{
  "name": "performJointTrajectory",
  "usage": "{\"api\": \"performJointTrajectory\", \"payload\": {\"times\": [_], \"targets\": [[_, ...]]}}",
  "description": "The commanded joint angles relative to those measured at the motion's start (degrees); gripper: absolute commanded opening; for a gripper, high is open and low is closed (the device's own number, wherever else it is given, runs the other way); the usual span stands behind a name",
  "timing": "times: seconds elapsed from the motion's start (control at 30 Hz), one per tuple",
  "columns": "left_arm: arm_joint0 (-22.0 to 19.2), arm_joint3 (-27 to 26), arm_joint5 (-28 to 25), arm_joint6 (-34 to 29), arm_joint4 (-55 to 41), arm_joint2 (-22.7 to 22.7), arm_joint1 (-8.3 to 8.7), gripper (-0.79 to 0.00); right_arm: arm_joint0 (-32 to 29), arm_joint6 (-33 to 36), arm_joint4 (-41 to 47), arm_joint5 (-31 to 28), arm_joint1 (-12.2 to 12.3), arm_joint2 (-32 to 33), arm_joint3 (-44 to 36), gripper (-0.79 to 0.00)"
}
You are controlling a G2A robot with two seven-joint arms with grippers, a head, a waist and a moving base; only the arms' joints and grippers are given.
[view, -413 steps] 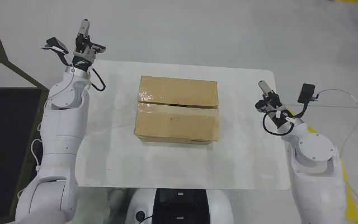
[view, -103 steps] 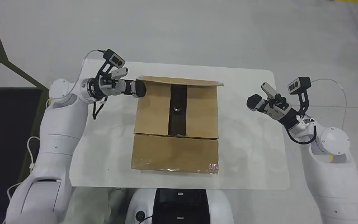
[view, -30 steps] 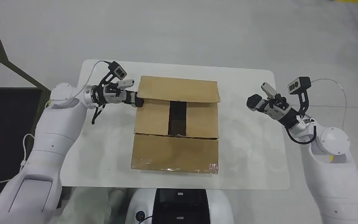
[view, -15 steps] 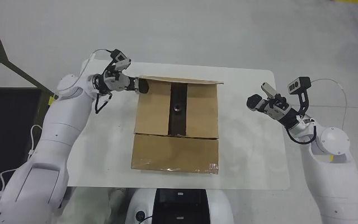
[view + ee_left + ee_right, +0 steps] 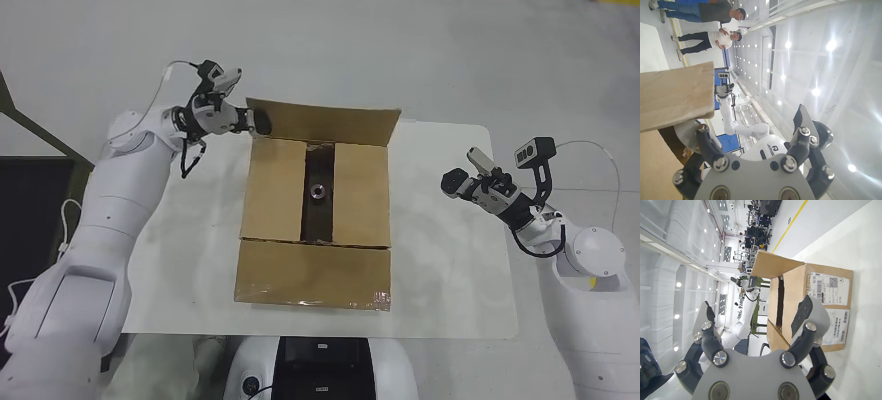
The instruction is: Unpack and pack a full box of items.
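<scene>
So barely started: the brown cardboard box (image 5: 313, 215) sits mid-tabletop (image 5: 440, 280), outer flaps open, inner ones down, nothing unpacked, left fingers (image 5: 804, 121) and right fingers (image 5: 806, 311) spread wide, empty.

A cardboard box (image 5: 313, 215) is seen on the desk (image 5: 440, 285), the corner of its raised flap (image 5: 325, 121) lying right at the fingers of the left gripper (image 5: 257, 120), the right gripper (image 5: 452, 184) being held well apart.
</scene>
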Motion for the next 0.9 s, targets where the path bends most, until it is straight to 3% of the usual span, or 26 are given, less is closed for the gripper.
{"api": "performJointTrajectory", "payload": {"times": [0.0, 0.23, 0.37, 0.87], "targets": [[-1.2, 1.4, 0.3, 0.4, -0.1, 0.6, -0.52, 0.000, 0.0, 0.0, 0.0, 0.0, 0.0, 0.0, 0.0, 0.000], [-5.8, 7.2, 0.1, 3.9, 2.1, 3.3, -2.59, 0.000, 0.0, 0.0, 0.0, 0.0, 0.0, 0.0, 0.0, 0.000], [-8.3, 10.5, -3.0, 7.0, 5.9, 5.1, -3.75, 0.000, 0.0, 0.0, 0.0, 0.0, 0.0, 0.0, 0.0, 0.000], [-11.6, 20.6, -7.5, 15.1, 12.5, 10.3, -8.46, 0.000, 0.0, 0.0, 0.0, 0.0, 0.0, 0.0, 0.0, 0.000]]}}
